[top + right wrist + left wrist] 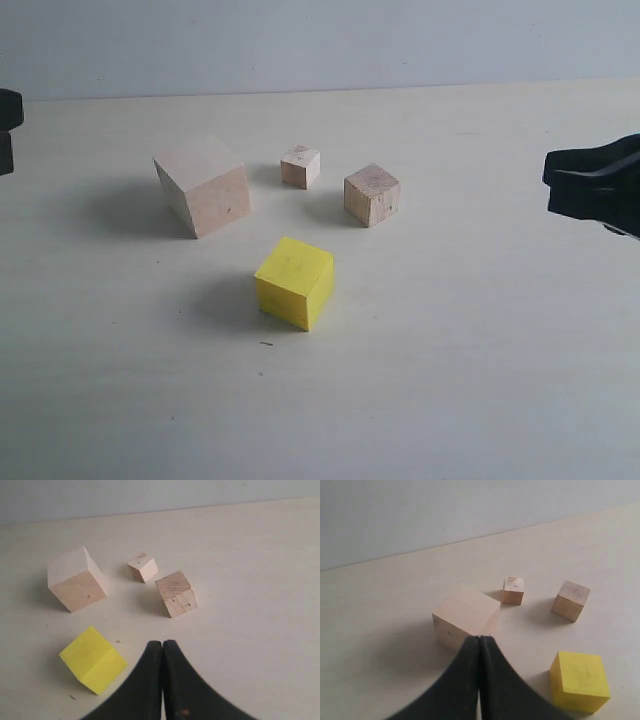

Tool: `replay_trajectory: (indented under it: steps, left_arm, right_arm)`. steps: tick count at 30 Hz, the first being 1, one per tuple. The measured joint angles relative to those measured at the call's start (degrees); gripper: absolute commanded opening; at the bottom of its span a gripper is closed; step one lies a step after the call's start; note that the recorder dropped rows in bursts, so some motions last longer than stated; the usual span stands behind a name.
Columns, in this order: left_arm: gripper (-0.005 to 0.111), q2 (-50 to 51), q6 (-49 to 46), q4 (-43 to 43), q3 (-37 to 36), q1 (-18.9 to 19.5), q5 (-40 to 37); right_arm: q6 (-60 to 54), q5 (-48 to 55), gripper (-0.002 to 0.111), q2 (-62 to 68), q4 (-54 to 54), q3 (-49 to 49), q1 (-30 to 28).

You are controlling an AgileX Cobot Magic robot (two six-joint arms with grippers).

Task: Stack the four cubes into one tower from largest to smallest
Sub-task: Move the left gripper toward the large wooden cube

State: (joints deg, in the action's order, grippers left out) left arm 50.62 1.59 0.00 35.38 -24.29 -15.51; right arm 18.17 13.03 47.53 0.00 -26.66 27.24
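Yellow cube (294,282), wooden cubes (202,185) unstacked, apart; left end effector (479,640), right end effector (162,645) closed, empty.

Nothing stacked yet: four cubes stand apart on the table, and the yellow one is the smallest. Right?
Not quite. The smallest is the tiny wooden cube; the yellow cube is clearly bigger, as the exterior view shows. The rest holds.

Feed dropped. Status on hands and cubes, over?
Left hand shut, empty; right hand shut, empty. Large cube, yellow cube, medium cube, tiny cube all apart, unstacked. Nothing blocking them.
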Motion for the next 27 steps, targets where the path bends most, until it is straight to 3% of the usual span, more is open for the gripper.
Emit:
replay_trajectory:
  steps: [8,17,27]
  left_arm:
    - [0.000,0.0,0.0,0.0,0.0,0.0,1.0]
    - [0.000,3.2,-0.7,0.0,2.0,0.0,11.3]
    - [0.000,20.4,0.6,0.0,16.3,0.0,1.9]
  right_arm:
    - [0.4,0.0,0.000,0.0,0.8,0.0,0.0]
    - [0.5,-0.2,0.000,0.0,1.6,0.0,0.0]
    - [0.5,-0.3,0.000,0.0,1.6,0.0,0.0]
